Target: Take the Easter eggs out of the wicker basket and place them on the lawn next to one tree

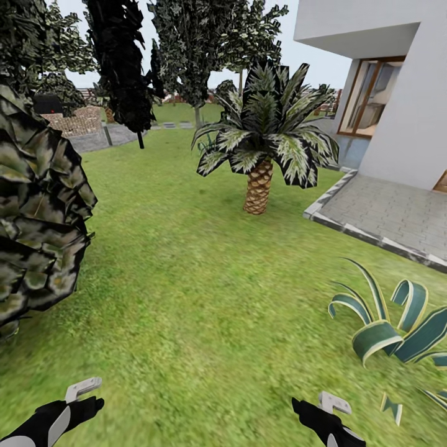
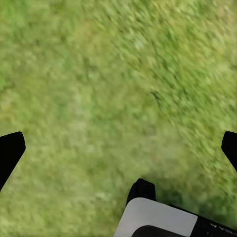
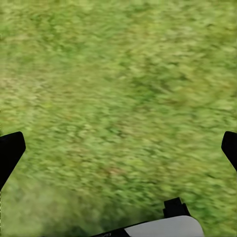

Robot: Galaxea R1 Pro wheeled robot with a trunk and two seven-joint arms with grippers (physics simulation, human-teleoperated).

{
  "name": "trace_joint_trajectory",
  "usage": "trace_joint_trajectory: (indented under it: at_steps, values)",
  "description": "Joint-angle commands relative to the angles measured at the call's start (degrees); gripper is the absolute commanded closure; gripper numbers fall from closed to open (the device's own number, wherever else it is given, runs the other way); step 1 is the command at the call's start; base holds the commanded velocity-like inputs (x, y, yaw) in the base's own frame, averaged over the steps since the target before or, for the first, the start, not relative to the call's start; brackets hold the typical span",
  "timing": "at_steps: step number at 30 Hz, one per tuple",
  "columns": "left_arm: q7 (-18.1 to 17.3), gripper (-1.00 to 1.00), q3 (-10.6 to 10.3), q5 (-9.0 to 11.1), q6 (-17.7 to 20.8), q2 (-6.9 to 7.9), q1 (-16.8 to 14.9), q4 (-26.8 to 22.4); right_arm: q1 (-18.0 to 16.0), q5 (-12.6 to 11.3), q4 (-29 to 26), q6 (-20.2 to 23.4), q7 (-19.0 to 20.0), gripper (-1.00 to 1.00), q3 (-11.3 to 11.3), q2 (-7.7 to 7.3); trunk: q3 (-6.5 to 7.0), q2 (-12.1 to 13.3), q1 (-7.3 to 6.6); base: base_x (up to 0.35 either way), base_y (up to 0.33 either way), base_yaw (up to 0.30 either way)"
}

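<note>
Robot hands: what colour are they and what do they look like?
Both are mostly black. The left gripper and right gripper end in black fingers. The left arm also has white panels. No cables are visible, but the left gripper has small printed lettering.

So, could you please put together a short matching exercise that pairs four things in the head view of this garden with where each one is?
Things:
1. small palm
2. paved terrace
3. striped blue-green plant
4. mottled leafy foliage

Places:
A. close against the view's left edge
B. low on the right, near the right gripper
C. mid-lawn, centre of view
D. beside the white house, at right

Pairs: 1-C, 2-D, 3-B, 4-A
</note>
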Motion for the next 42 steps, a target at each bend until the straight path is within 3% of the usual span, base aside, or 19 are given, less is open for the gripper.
trace_joint_trajectory:
  at_steps: [1, 18, 42]
  values:
    - [-0.27, -1.0, 0.38, -0.13, 0.38, -0.01, -0.03, -0.1, -0.03, -0.44, -0.11, 0.35, 0.35, -1.0, -0.31, 0.07, -0.08, -0.11, 0.03, 0.0, 0.0, 0.017]
    - [-0.26, -1.0, 0.38, -0.13, 0.34, -0.02, -0.03, -0.1, -0.08, -0.54, 0.15, -0.12, 0.28, -1.0, -0.34, 0.09, 0.02, -0.11, 0.03, -0.008, 0.0, 0.002]
    - [-0.26, -1.0, 0.38, -0.13, 0.26, -0.09, -0.03, -0.1, -0.04, -0.1, 0.22, -0.53, 0.15, -1.0, -0.22, 0.86, 2.12, -0.11, 0.03, -0.004, 0.0, 0.083]
